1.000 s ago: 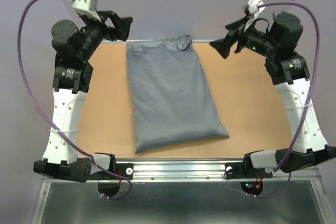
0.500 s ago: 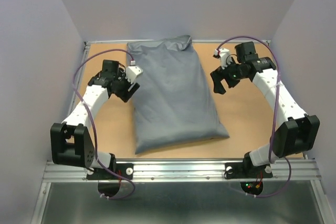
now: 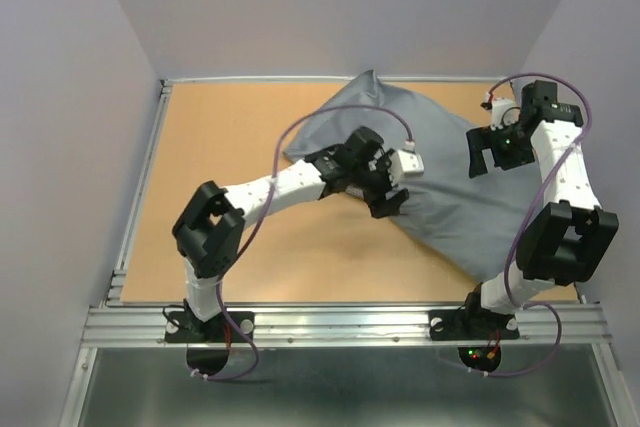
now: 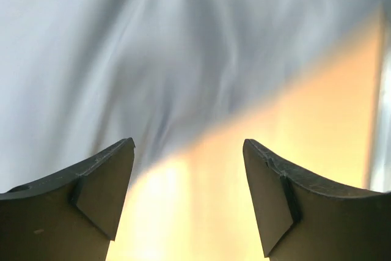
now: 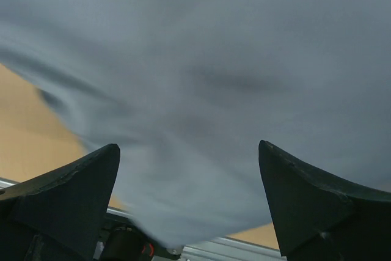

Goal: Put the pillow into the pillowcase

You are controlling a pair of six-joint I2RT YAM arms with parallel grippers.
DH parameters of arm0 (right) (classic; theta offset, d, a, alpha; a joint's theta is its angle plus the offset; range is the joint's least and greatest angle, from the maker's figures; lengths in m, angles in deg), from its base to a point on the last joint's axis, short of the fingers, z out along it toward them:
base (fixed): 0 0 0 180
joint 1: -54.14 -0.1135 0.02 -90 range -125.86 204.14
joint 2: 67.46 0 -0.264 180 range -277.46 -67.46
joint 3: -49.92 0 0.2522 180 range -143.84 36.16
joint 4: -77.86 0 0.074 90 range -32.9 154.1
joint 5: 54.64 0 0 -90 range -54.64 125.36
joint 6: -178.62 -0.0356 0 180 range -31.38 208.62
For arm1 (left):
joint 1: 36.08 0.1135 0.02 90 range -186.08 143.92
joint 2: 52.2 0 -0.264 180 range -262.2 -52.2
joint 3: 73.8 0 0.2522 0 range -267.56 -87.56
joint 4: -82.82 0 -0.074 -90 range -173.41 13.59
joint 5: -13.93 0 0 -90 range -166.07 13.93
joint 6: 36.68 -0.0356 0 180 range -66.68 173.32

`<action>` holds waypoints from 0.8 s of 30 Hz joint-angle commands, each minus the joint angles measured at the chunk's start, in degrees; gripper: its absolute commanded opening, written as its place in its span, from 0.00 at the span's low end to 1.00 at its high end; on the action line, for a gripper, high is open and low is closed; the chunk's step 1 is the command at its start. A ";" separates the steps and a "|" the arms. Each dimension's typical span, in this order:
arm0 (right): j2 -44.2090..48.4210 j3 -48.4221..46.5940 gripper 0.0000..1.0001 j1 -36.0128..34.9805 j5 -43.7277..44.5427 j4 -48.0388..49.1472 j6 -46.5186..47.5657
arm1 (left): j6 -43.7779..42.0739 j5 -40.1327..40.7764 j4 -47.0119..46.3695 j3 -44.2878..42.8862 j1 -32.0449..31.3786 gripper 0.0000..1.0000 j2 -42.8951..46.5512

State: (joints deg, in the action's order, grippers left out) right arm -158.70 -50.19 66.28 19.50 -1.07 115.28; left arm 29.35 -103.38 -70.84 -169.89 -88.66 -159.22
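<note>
The grey pillowcase (image 3: 450,212) lies puffed and slanted on the table, from the back middle to the front right. No white quilted pillow shows; whether it is inside cannot be seen. My left gripper (image 3: 388,199) is open over the sack's near-left edge. In the left wrist view its jaws (image 4: 188,142) stand wide apart and empty, over blurred grey fabric (image 4: 183,47) and table. My right gripper (image 3: 482,154) is open above the sack's far right part. In the right wrist view its jaws (image 5: 189,146) are wide apart and empty over grey cloth (image 5: 214,77).
The orange-brown table (image 3: 230,137) has a raised metal rim at the left and back, and a metal rail (image 3: 340,317) along the front. Purple-grey walls stand on three sides. The rail and a red-lit base also show in the right wrist view (image 5: 232,252).
The pillowcase has swung from lengthwise at the centre to a slant toward the front right. My left arm has reached across to the middle. My right gripper has moved right and down.
</note>
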 commanded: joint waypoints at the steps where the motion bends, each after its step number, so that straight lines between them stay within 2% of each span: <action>1: 3.00 -2.43 1.00 1.92 1.70 -3.56 2.17 | 13.07 -9.18 -11.09 -2.84 10.64 0.85 12.27; 4: 2.30 1.17 1.00 1.92 5.20 -1.55 2.35 | 9.39 -1.80 -8.89 -3.81 16.61 0.86 13.77; 7: -0.86 3.81 1.00 2.53 8.74 3.63 1.91 | 9.81 6.73 -8.01 -4.51 19.26 0.86 12.19; 9: -2.70 3.99 0.99 2.71 8.65 6.79 0.43 | 13.04 7.10 -7.48 -5.65 22.32 0.86 10.96; 14: -13.86 -9.67 0.92 1.49 -1.17 10.14 -10.03 | 18.78 4.72 -7.74 -5.31 27.26 0.86 10.08; 17: -19.12 -14.01 0.92 -3.43 1.78 11.82 -12.68 | 19.92 5.16 -8.80 -3.03 29.81 0.87 11.48; 20: -25.89 -12.54 0.92 -10.10 4.25 11.64 -11.02 | 21.58 5.25 -8.97 -2.49 33.57 0.88 12.45; 24: -31.18 -8.67 0.90 -21.33 1.36 13.04 -8.29 | 23.52 4.81 -9.15 0.13 38.93 0.88 14.47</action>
State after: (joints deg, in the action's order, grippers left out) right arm -185.36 -60.88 54.30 25.01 10.58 106.20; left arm 49.92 -98.26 -78.00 -172.03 -54.12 -150.13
